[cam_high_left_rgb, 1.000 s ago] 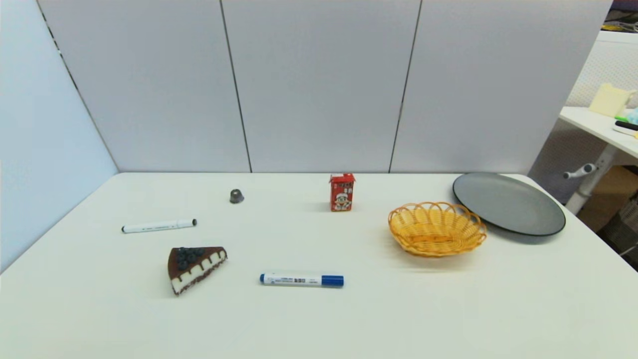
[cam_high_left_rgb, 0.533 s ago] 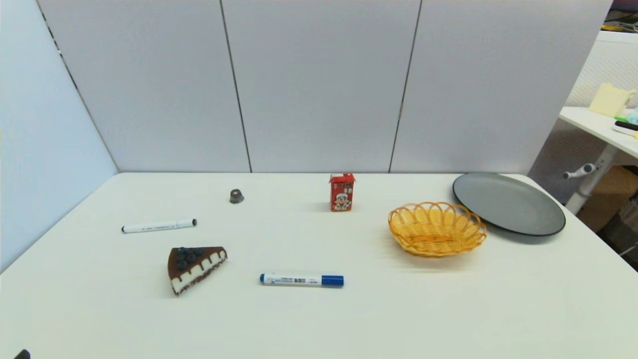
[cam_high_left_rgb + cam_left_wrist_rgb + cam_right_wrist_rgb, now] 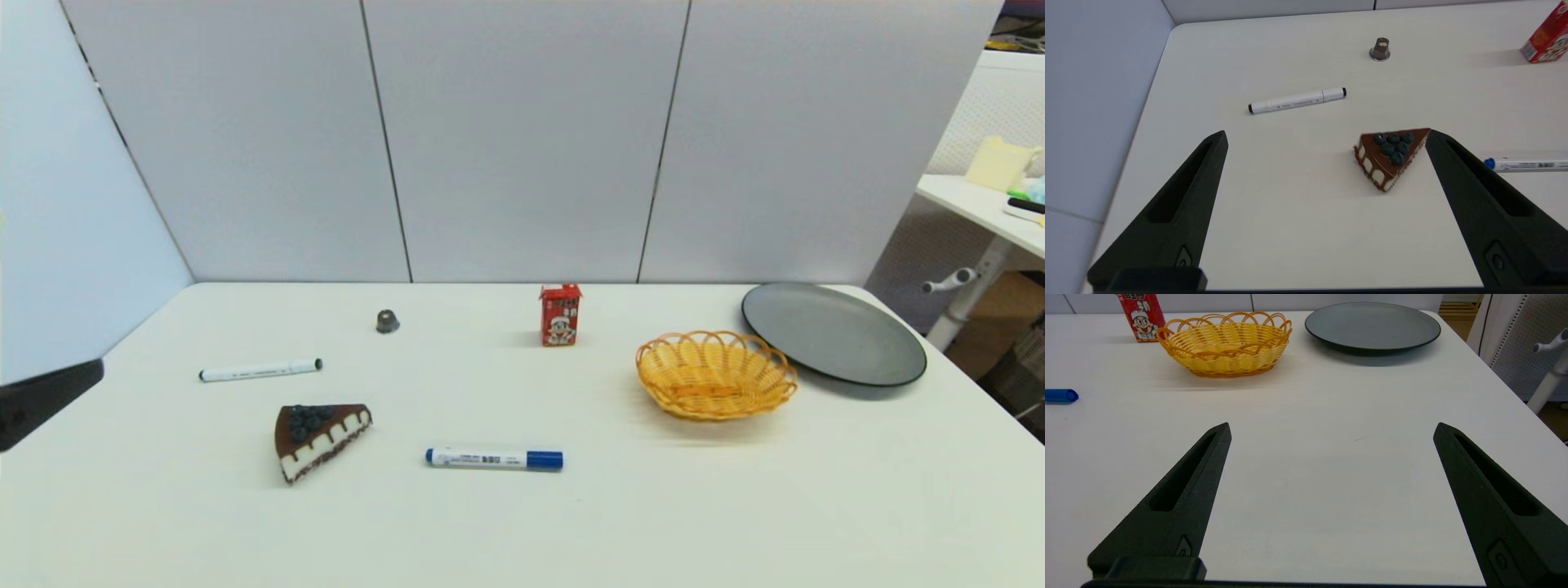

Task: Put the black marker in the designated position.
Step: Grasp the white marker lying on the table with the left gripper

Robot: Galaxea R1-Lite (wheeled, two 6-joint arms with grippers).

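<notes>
Slim smooth black marker (image 3: 260, 370), apparently ungrasped

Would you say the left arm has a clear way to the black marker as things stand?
Probably yes. The left gripper is open above the table's left side, and the black marker lies ahead on bare table. The cake slice sits off to one side, not between them.

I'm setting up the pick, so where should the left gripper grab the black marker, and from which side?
Grip the black marker mid-barrel, coming straight down from above with the left gripper, fingers across its width. It lies flat on the table, slim and round, with bare table on both long sides; the cake slice sits nearer the robot, apart from it.
</notes>
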